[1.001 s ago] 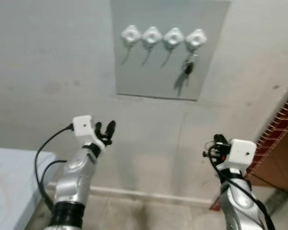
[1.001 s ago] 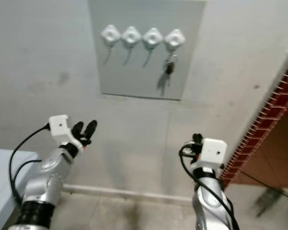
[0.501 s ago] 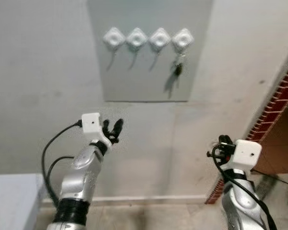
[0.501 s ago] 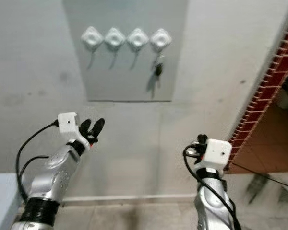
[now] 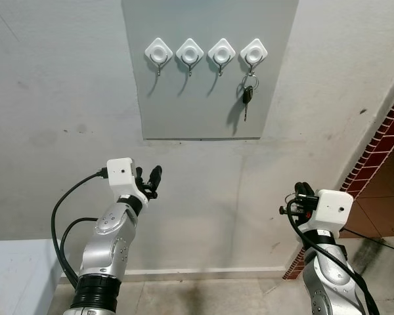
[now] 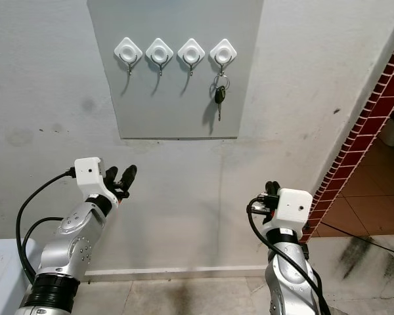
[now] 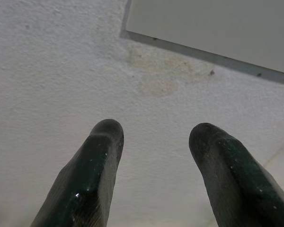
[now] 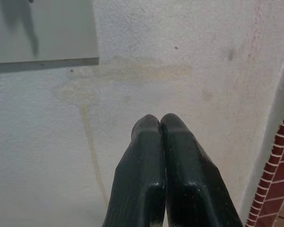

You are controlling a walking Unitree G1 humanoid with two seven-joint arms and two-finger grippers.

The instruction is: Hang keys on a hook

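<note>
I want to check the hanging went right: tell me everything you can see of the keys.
The keys hang from the rightmost hook of four white diamond-shaped hooks on a grey panel on the wall. A metal ring sits on the hook; below it a dark-headed key points straight down and casts a shadow on the panel. Neither gripper touches them.

Rough matt wall (image 5: 65,98), glossy plastic hooks (image 5: 254,51)
</note>
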